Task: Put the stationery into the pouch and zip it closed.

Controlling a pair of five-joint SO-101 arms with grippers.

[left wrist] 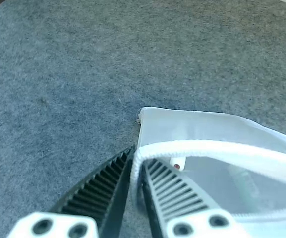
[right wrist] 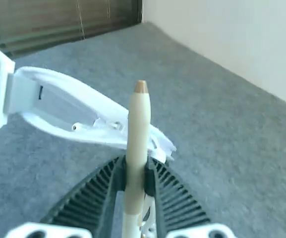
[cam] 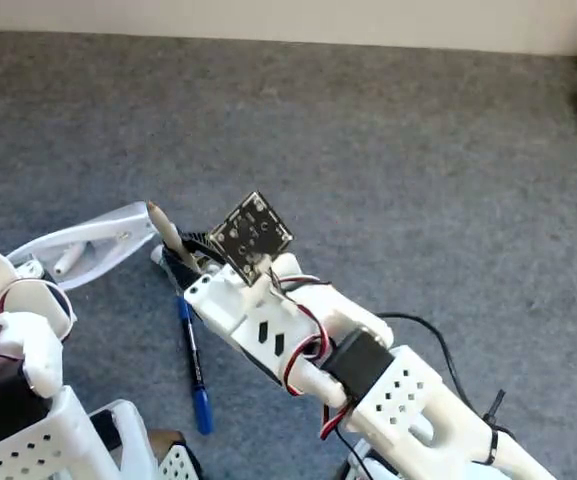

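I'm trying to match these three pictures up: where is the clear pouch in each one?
High view: pouch at left-centre, its mouth by the tip of the cream pen.
Left wrist view: pouch rim pinched between the left fingers.
Right wrist view: pouch just beyond the cream pen.
Shared landmark: grey carpet.

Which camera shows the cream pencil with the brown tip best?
The right wrist view: the cream pencil with the brown tip stands centred, clamped between the right arm's jaws, before the translucent white pouch. The high view shows its upper part, slanting beside the pouch.
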